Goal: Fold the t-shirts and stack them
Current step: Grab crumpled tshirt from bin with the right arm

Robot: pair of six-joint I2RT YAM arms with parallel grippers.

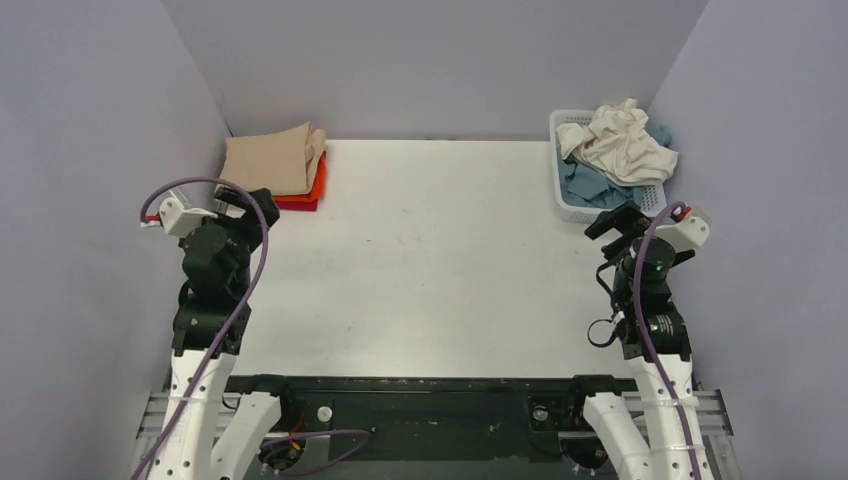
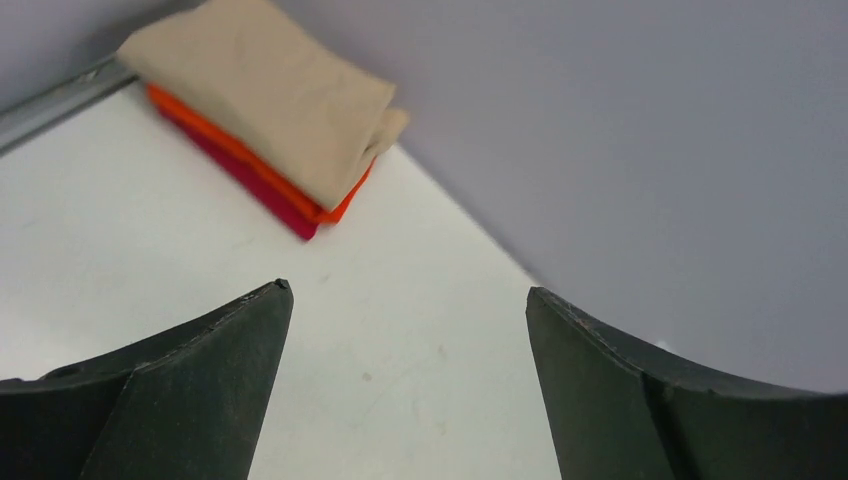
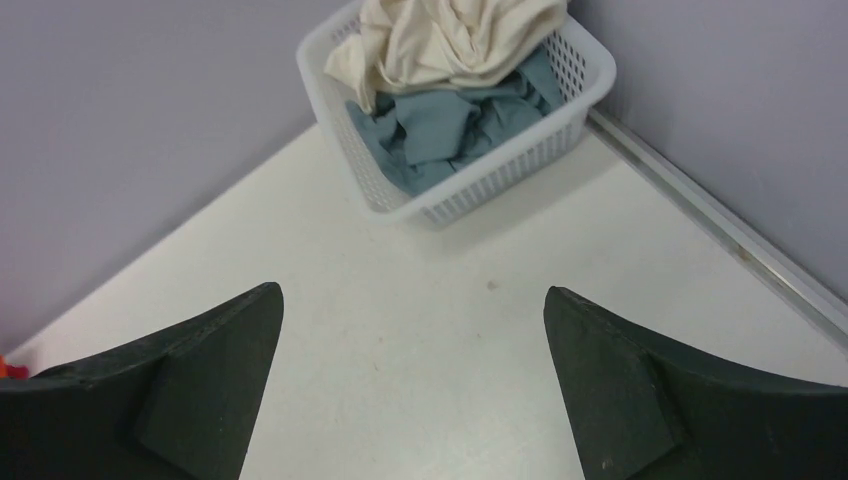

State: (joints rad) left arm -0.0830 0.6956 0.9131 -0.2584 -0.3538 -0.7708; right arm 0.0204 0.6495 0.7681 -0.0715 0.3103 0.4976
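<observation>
Two arms rise from the near edge of the bench (image 1: pixel 440 260), the left arm (image 1: pixel 205 300) close to the left wall and the right arm (image 1: pixel 650 300) close to the right wall. They are well apart, and each has a purple cable (image 1: pixel 250 270) looped along it.

The left fingers (image 2: pixel 180 400) are spread wide and grip nothing (in the wrist view only white bench surface shows in the gap). They point toward the far left corner. The right fingers (image 3: pixel 170 400) are parted just as wide, also with nothing in them, and face the far right corner. Between the arms the bench is white with a few faint scuffs.

Farther back on the left, tucked into the corner by the wall, is a stack of three folded shirts. The tan shirt (image 1: pixel 265 160) lies on top, the orange shirt (image 1: pixel 318 180) shows as a thin edge under it, and the red shirt (image 1: pixel 298 206) is at the bottom, touching the bench. The stack is near the left fingers but apart from them.

In the far right corner stands a white lattice basket (image 1: pixel 570 210). The teal-blue shirt (image 1: pixel 585 185) is bunched inside it, showing on the near side. The cream-white shirt (image 1: pixel 620 140) is crumpled on top, heaped above the rim. The basket sits just beyond the right fingers, not touching them.
</observation>
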